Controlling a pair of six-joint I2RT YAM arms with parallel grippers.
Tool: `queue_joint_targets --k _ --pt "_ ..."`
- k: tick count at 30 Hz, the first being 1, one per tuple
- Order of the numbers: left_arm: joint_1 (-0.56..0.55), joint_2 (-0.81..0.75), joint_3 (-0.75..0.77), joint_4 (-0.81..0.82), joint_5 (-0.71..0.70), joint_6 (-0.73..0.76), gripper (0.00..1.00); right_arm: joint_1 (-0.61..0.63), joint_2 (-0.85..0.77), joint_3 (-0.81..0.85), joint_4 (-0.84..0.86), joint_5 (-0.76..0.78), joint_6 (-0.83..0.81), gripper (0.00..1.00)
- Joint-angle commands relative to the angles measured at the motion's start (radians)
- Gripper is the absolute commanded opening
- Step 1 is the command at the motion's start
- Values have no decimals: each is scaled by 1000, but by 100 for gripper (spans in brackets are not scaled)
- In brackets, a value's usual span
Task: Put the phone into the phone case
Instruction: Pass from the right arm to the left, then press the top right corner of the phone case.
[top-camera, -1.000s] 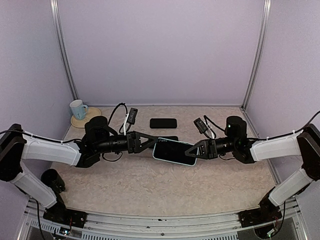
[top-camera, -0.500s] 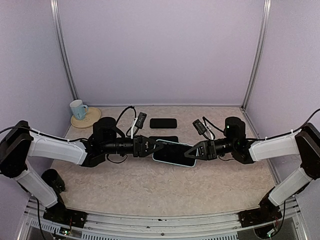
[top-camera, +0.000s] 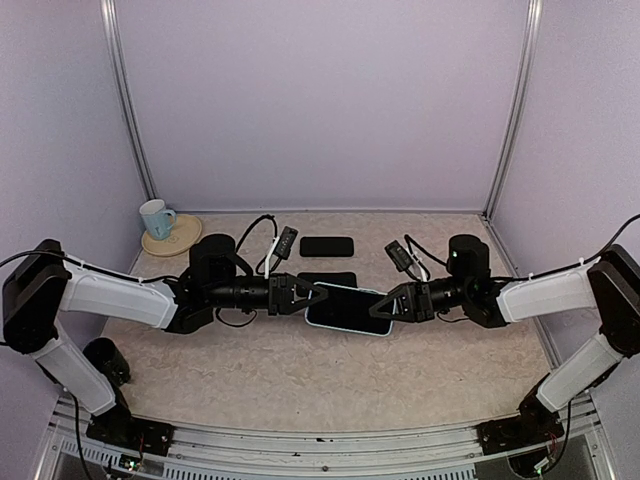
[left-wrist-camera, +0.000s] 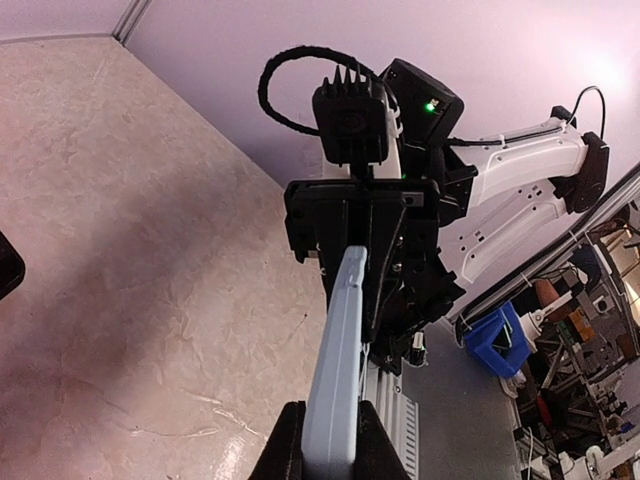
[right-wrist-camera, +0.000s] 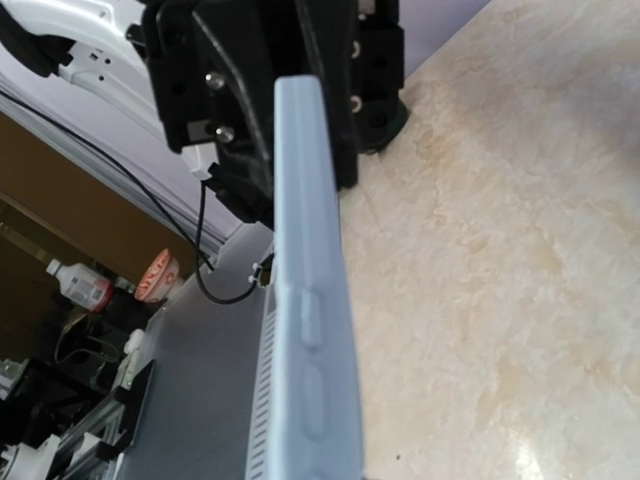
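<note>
Pale-blue phone case (top-camera: 348, 310) clamped between both arms' jaws.

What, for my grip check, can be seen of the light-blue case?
The light-blue case is a slim rounded rectangle, matte like plastic or rubber, its dark face turned toward the external camera; whether anything sits inside cannot be told. Two raised button bumps mark one long edge. It is held roughly level, the left gripper pinching its left end, the right gripper its right end.
</note>
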Motion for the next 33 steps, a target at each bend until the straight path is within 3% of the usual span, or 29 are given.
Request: queue_joint_targets --k 1,5,10,16,25,33 --pt "-6 10 3 19 -25 5 0 10 -10 50 -12 18 -3 0" --pt "13 11 -14 17 -48 -33 0 4 -5 61 -49 26 -22 20" --pt "32 11 -23 -19 -89 -59 0 -8 -11 82 -145 57 -82 54" --pt "57 19 -40 -26 -111 -97 0 -12 -27 105 -257 119 -167 77" --pt "63 -70 -130 174 -101 -108 0 -13 2 85 -257 143 -154 79" --pt "61 -111 -176 310 -89 -134 0 -12 24 41 -109 100 -46 79"
